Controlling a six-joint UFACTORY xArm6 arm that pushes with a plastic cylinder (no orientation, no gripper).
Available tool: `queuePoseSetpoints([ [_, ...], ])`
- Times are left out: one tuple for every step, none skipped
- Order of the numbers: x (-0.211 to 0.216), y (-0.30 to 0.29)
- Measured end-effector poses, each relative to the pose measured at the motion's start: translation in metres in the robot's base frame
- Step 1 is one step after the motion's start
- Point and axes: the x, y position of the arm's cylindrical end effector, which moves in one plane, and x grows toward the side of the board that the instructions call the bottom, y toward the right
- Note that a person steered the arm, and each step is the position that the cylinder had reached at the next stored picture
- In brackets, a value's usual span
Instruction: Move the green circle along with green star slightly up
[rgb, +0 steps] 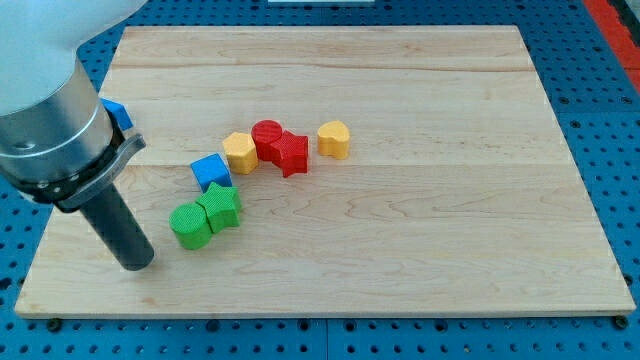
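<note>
The green circle sits on the wooden board toward the view's lower left. The green star touches it on its right and slightly above. My tip rests on the board to the left of and below the green circle, a short gap away from it. The dark rod rises up and to the left into the arm's grey body.
A blue block lies just above the green star. A yellow block, a red circle, a red star and a yellow heart form a row above. Another blue block peeks from behind the arm.
</note>
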Motion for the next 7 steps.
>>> queuePoseSetpoints([
  [-0.006,0.013],
  [-0.006,0.050],
  [-0.006,0.077],
  [-0.008,0.102],
  [-0.018,0.103],
  [-0.032,0.103],
  [-0.051,0.103],
])
